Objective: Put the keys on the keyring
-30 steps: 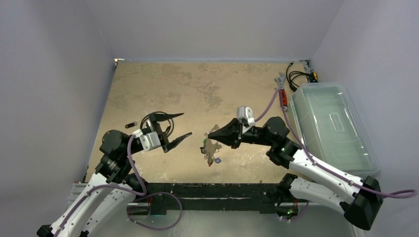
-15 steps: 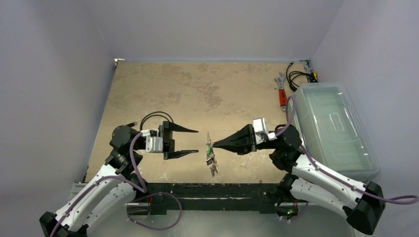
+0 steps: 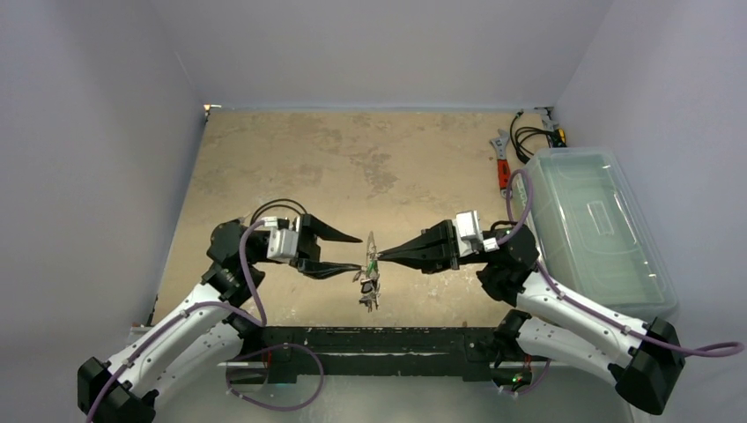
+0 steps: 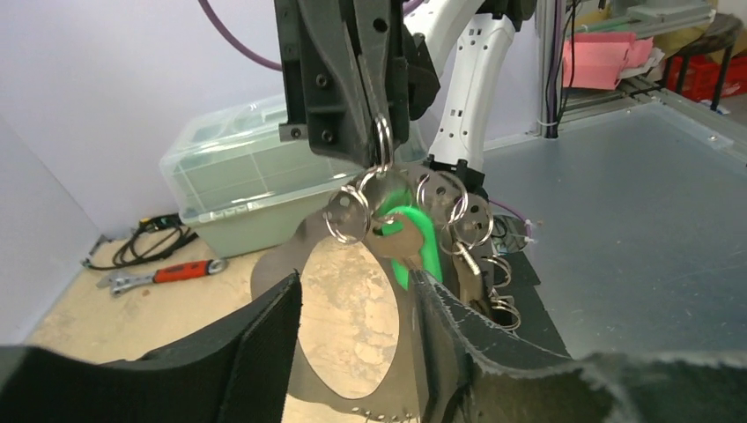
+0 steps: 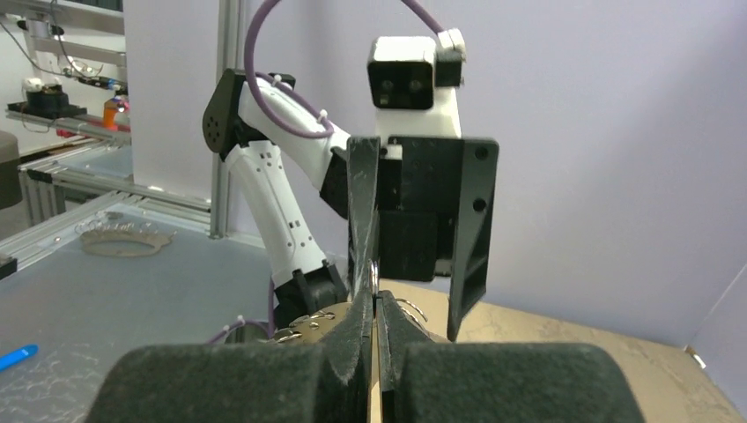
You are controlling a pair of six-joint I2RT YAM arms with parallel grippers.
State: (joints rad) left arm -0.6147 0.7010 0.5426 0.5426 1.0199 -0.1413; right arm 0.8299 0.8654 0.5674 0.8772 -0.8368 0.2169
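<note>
The keyring (image 3: pixel 371 254) is a flat silvery ring with small holes along its rim, hanging upright in the air at the table's front middle. Small split rings and keys (image 3: pixel 367 289) dangle from it, one with a green head (image 4: pixel 421 236). My right gripper (image 3: pixel 381 257) is shut on the keyring's top edge, its pads pressed together (image 5: pixel 376 304). My left gripper (image 3: pixel 359 254) is open. In the left wrist view its fingers (image 4: pixel 264 330) stand either side of the keyring's lower part (image 4: pixel 275 269), the right finger close to the green key.
A clear lidded plastic box (image 3: pixel 595 229) stands along the right edge. A red-handled wrench (image 3: pixel 502 166) and a black coiled cable (image 3: pixel 528 137) lie at the back right. The sandy table top (image 3: pixel 352 167) stretches behind the grippers.
My right gripper lifted the keyring and keys a little higher in the air and turned to point left. My left gripper moved right until its open fingers reached either side of the keyring.
</note>
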